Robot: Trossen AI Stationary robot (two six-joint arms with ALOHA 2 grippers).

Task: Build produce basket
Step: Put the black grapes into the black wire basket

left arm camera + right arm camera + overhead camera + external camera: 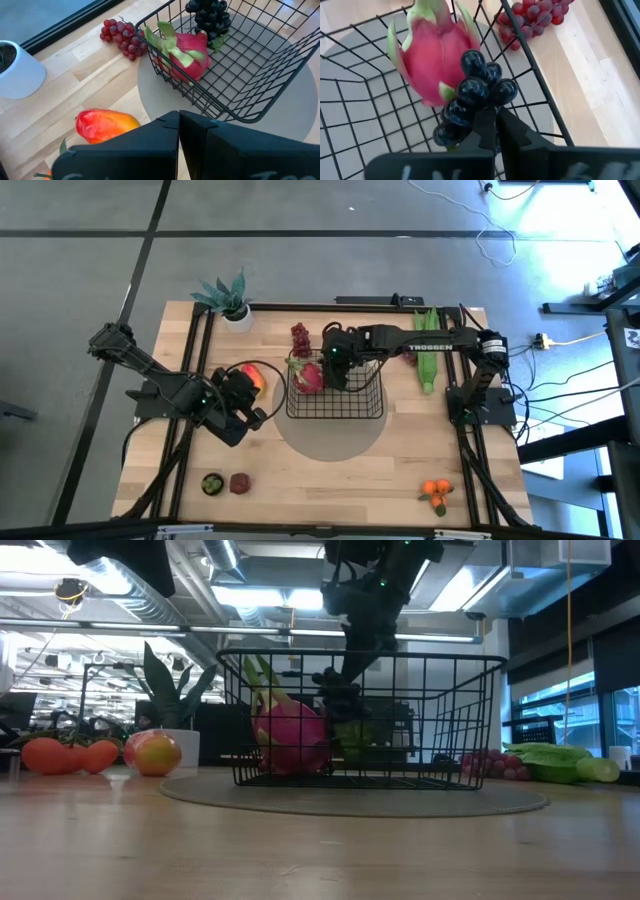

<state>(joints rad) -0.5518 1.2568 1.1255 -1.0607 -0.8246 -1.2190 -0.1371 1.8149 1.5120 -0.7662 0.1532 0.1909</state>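
Glossy dark grapes (475,92), matt black wire basket (372,408), pale wooden table (320,470).

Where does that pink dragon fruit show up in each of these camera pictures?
High view: dragon fruit in the basket's left side.
Low view: left-centre, behind the wire.
Left wrist view: upper centre, inside the left corner.
Right wrist view: upper left, touching the dark grapes.
Shared landmark: the black wire basket.

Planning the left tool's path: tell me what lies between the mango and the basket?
Bare wood and the mat's edge separate the mango from the basket, per the left wrist view.
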